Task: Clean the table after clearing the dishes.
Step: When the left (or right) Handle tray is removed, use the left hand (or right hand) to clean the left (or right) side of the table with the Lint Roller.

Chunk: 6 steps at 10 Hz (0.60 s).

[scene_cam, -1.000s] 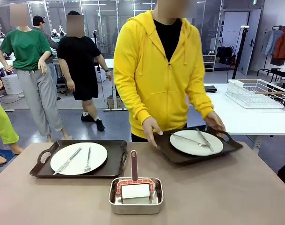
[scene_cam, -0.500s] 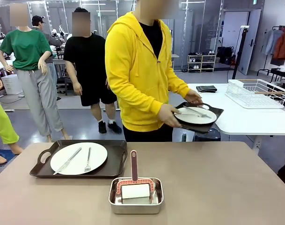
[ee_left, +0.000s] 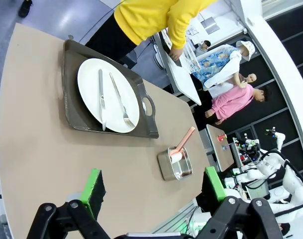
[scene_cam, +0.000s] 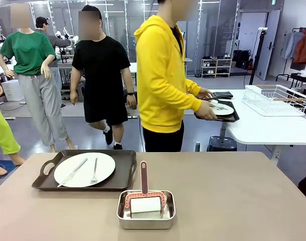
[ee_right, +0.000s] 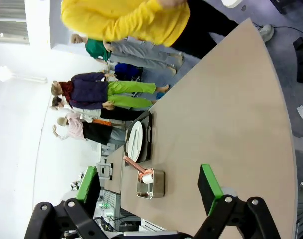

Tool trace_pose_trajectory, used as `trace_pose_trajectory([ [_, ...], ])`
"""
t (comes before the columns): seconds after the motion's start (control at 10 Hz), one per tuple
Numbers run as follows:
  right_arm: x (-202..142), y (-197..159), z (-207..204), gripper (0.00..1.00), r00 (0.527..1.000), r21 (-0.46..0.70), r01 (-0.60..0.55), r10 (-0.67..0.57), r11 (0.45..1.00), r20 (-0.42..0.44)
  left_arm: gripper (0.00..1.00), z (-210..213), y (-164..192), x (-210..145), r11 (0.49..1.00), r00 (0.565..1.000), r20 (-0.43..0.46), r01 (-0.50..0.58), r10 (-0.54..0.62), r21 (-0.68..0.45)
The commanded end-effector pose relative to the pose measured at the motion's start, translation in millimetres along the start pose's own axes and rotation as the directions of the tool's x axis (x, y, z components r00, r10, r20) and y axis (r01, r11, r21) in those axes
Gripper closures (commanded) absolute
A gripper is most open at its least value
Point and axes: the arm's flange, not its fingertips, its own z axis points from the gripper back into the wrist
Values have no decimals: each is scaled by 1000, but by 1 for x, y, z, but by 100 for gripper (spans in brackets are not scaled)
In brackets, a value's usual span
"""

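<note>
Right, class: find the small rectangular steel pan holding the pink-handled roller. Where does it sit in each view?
Front view: the small rectangular steel pan sits bottom centre.
Left wrist view: right of centre, lower half.
Right wrist view: lower centre.
Shared landmark: the dark brown rectangular tray carrying a round white plate, beside the pan.

Steel pan holds a red-handled roller.
</note>
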Motion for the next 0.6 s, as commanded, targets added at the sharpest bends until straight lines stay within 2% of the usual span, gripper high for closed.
trace_pose_trajectory([
  [0.0, 6, 43, -51, 0, 975, -39, -203, 198, 978, -105, 0, 2, 1, 0, 1000, 1000, 1, 6, -6, -13],
  [0.2, 13, 103, -136, 0, 894, -89, -401, 368, 912, -256, 0, 2, 1, 0, 1000, 1000, 1, 6, -6, -13],
  [0.4, 4, 155, -237, 0, 742, -86, -594, 503, 800, -442, 0, 2, 1, 0, 1000, 1000, 1, 6, -6, -13],
  [0.5, -3, 167, -287, 0, 669, -65, -654, 536, 754, -515, 0, 2, 1, 0, 1000, 1000, 1, 6, -6, -13],
])
